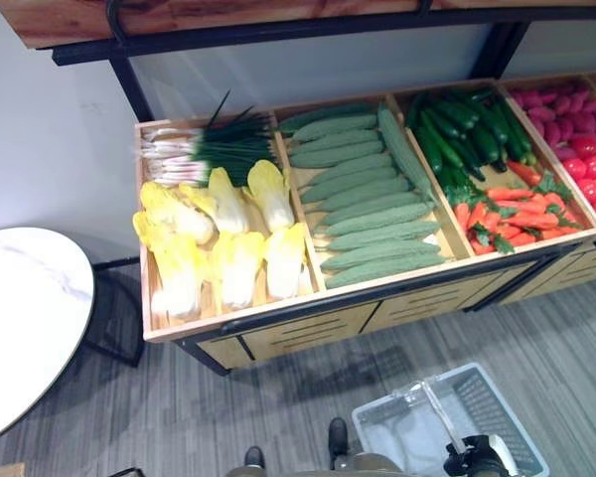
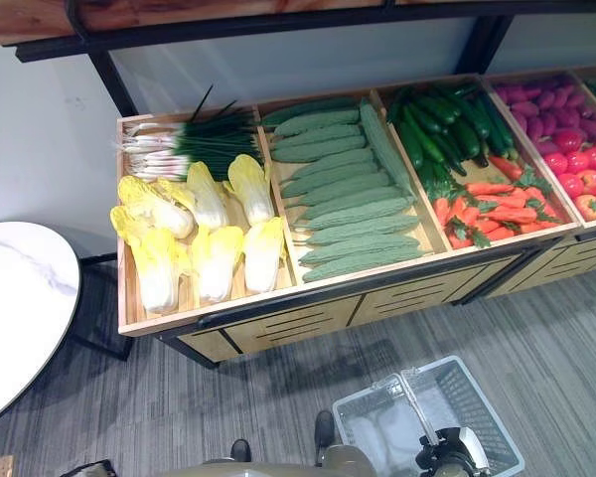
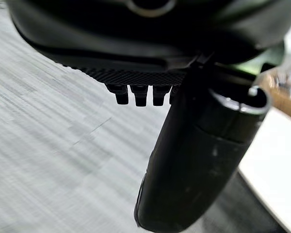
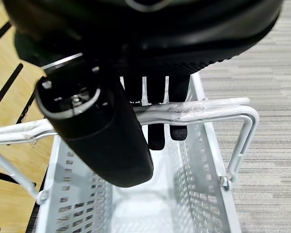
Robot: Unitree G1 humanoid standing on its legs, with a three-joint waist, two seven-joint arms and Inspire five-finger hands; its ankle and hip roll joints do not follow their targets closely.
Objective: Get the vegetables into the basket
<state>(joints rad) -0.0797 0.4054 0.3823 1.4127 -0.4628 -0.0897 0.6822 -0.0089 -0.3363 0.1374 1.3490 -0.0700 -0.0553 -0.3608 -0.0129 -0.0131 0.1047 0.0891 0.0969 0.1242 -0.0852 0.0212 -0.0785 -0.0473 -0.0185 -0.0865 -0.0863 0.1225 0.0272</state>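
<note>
- The vegetables lie in a wooden display stand [image 1: 278, 328] split into compartments.
- Leftmost compartment: pale yellow cabbages [image 1: 223, 243] in front, their long axes running mostly front to back, and green onions [image 1: 204, 144] behind them, lying crosswise with white ends toward the left.
- Next compartment: bitter gourds [image 1: 372, 214] stacked crosswise, long axes running left to right; one leans lengthwise along the right wall.
- Then dark cucumbers [image 1: 462, 129] pointing front to back, with carrots [image 1: 512, 214] in front of them.
- Farther right sit purple and red vegetables [image 1: 581, 139].
- A white plastic basket [image 2: 477, 417] hangs over the grey floor [image 1: 228, 417] in front of the stand, with nothing in it.
- The right robot hand [image 4: 160, 97] has its fingers curled around the basket's handles [image 4: 203, 109], thumb across the front.
- The left robot hand [image 3: 140, 94] shows above the floor, fingers spread, holding nothing.
- A round white table [image 1: 20, 308] stands left of the stand.
</note>
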